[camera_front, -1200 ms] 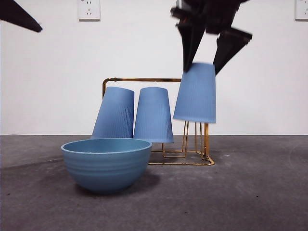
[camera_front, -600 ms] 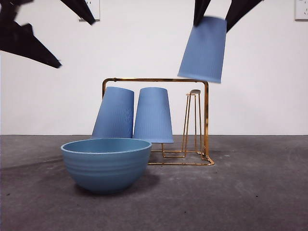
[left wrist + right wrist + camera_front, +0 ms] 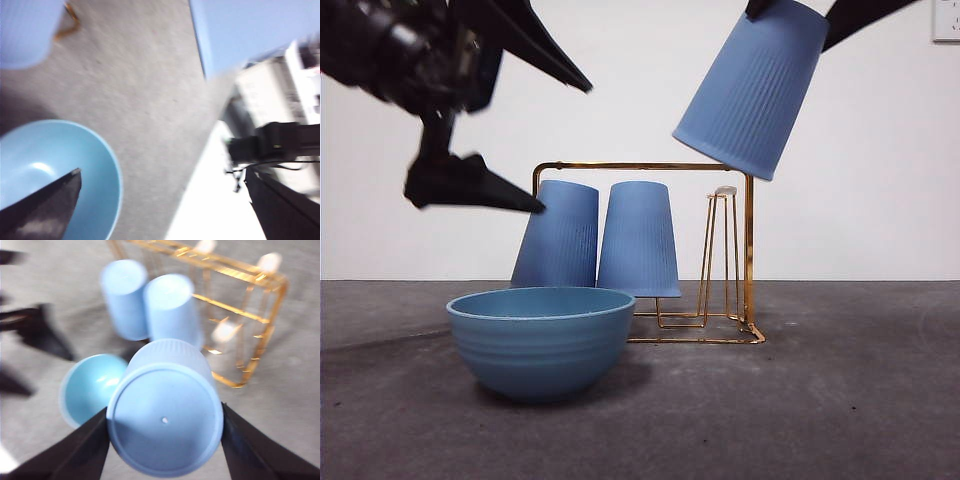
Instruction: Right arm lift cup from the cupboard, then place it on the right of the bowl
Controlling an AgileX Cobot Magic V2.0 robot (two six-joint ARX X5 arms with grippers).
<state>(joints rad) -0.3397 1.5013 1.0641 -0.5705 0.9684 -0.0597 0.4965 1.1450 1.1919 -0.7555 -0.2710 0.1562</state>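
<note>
Nearest the front edge of the grey, rough-textured tabletop (image 3: 840,400) sits the blue-teal bowl (image 3: 541,340), wide, round, faint horizontal ridges outside, smooth glossy inside, nothing in it. Behind it, toward the far edge, the gold wire cupboard (image 3: 748,250): thin metal rounded-rectangle frame with upright pegs; two periwinkle ribbed tumblers (image 3: 560,236) (image 3: 639,240) hang upside down on its left pegs, the leftmost one leaning, the right peg (image 3: 723,192) bare. Left gripper (image 3: 555,140) is in the air above the bowl and in front of the leftmost tumbler, jaws spread wide, holding nothing; its wrist view shows the bowl (image 3: 60,175) under one jaw. Right gripper (image 3: 165,425) is high over the cupboard's right end, jaws closed against both sides of the cup (image 3: 753,88). That cup is lifted clear of the rack, upside down and tilted, rim down-left, just above the frame's top right corner; whether it touches the bar is unclear. Cup is tapered, finely ribbed, flat closed base (image 3: 165,420) facing the right wrist camera. White wall (image 3: 620,90) behind with a socket at the top right.
</note>
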